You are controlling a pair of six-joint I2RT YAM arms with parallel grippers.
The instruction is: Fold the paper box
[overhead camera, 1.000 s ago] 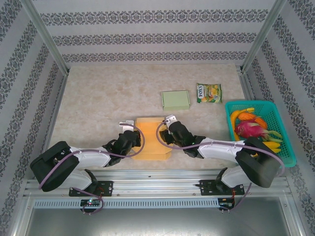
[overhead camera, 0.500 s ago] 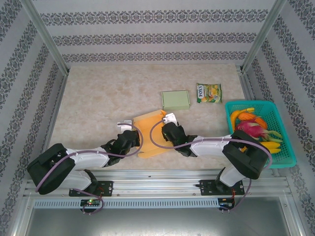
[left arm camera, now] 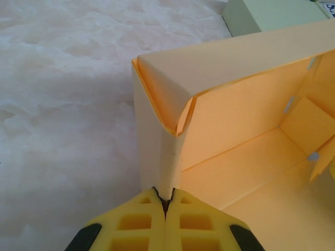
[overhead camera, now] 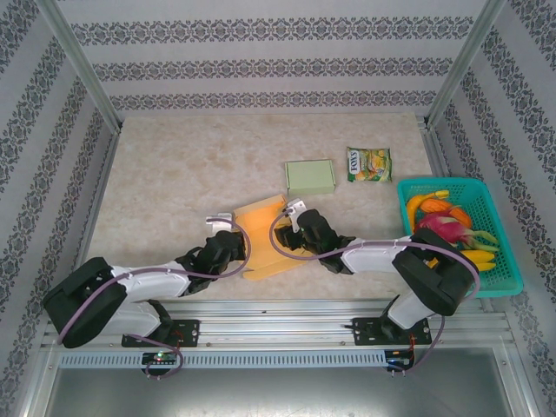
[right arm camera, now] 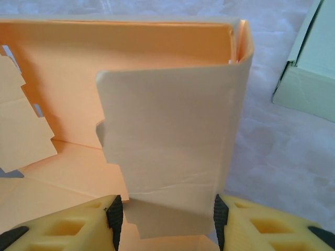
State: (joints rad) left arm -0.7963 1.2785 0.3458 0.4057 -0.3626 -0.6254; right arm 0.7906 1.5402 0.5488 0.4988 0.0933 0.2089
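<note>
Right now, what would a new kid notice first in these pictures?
The bright orange paper box, half folded, at the near middle of the table. The left hand pinches one wall, and the right hand stands open around a flap. At the right edge sits a teal basket of colourful fruit.

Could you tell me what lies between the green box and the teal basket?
A snack packet lies between the green box and the basket, as the top view shows.

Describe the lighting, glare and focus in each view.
Top view: soft even light, no glare, the orange box sharp. Left wrist view: table pale and washed out, box crisp. Right wrist view: near flap looks bleached, green box slightly soft.
</note>
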